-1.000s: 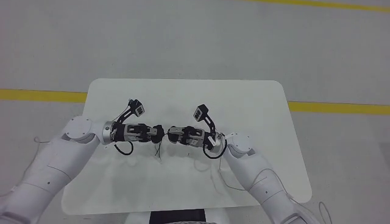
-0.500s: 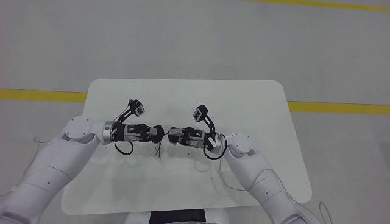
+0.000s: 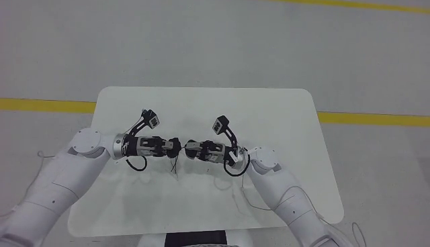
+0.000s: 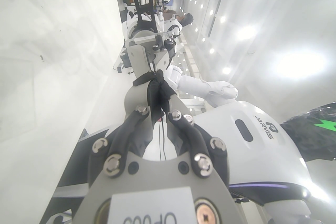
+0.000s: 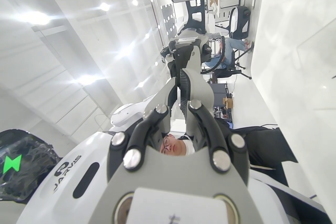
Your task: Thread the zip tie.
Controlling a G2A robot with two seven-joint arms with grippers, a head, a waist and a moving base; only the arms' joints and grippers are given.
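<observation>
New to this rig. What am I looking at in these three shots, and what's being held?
A two-armed robot at a white table. The top shot looks down from its head; the other two come from cameras on each wrist. Both arms meet tip to tip above the table. The left end effector is pinched shut on a thin black zip tie, whose loose end hangs free. The right end effector faces it, also shut; what it grips is hidden.
</observation>
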